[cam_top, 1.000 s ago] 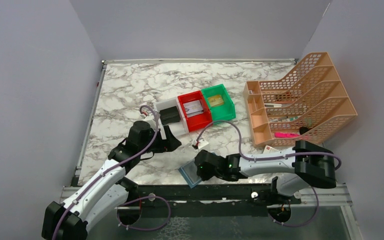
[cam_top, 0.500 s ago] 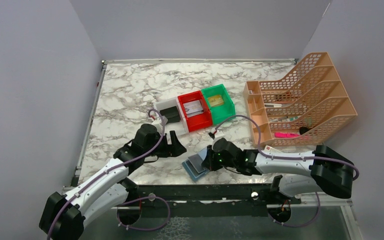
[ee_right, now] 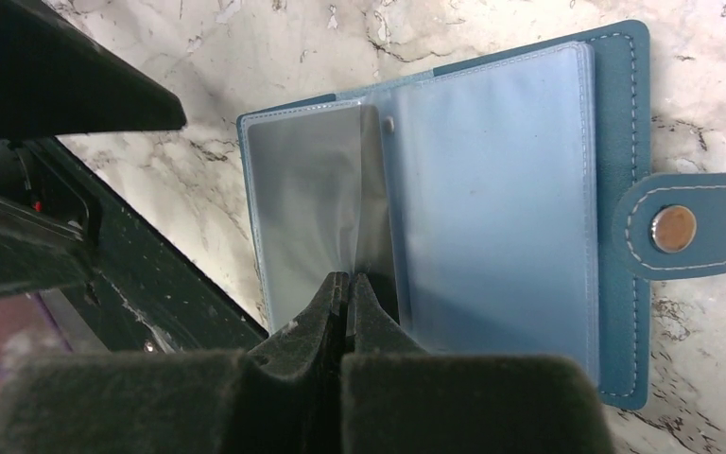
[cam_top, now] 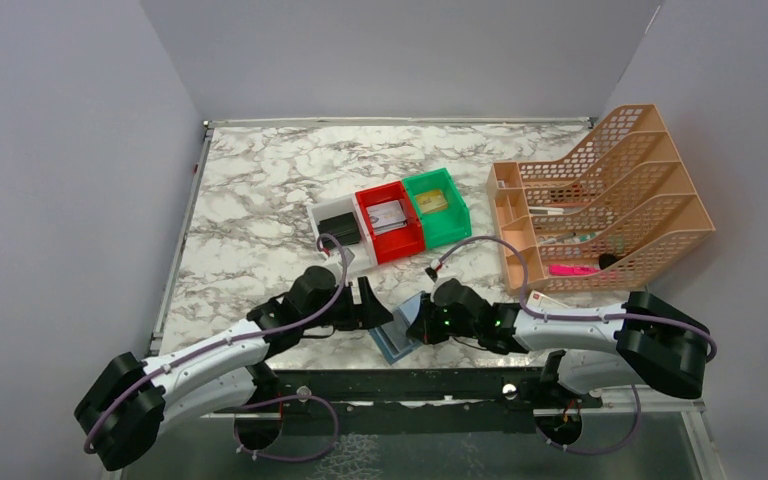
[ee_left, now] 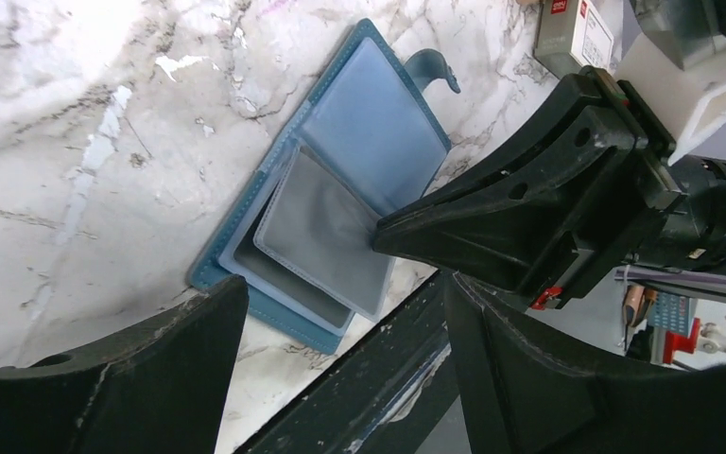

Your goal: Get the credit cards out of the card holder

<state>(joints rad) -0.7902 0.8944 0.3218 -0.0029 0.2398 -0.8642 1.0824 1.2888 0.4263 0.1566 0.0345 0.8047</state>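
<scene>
- The card holder [cam_top: 397, 338] lies spread open at the near edge of the tabletop, about midway along it, between the two grippers.
- Its snap tab [ee_right: 681, 227] sticks out curled up off the marble.
- The left gripper [cam_top: 372, 304] hangs just beside the card holder, its fingers [ee_left: 113, 378] spread wide with nothing in them.
- The right gripper [ee_right: 345, 282] is pinched shut on the edge of one clear sleeve [ee_right: 307, 203], which stands tilted up from the other pages.
- White, red and green bins [cam_top: 392, 220] sit touching in a row mid-table.
- A peach file rack [cam_top: 610, 200] stands at the right edge.
</scene>
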